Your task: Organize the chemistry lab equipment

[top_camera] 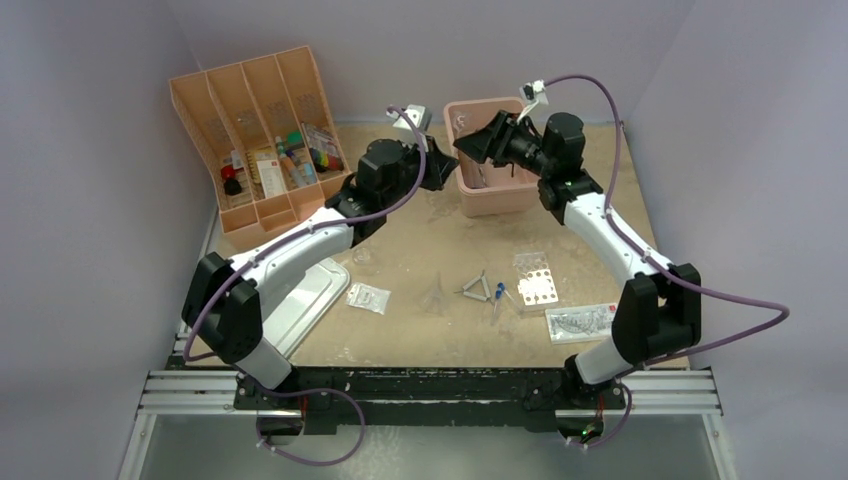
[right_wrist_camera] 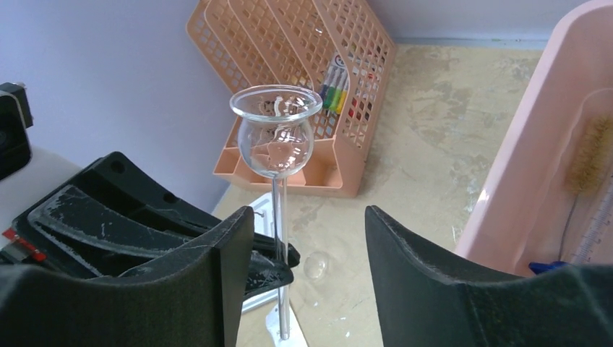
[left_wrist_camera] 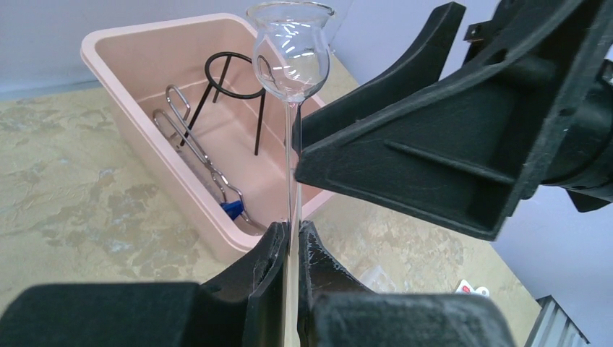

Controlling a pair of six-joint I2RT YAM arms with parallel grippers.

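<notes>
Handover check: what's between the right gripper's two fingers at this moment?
The glass funnel, its stem pinched by the left gripper, stands between the open fingers of the right gripper, as the right wrist view shows.

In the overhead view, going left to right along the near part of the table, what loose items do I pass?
White tray, small clear packet, clear glass cone, blue-tipped dropper, clear well rack, long clear packet.

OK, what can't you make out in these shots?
- Left wrist: glass funnel stem's lower end is hidden inside the shut left gripper.
- Left wrist: blue item in tub, partly under forceps, unidentifiable.
- Top view: funnel too small and clear to find.
- Right wrist: tub's inside cut by right edge.
</notes>
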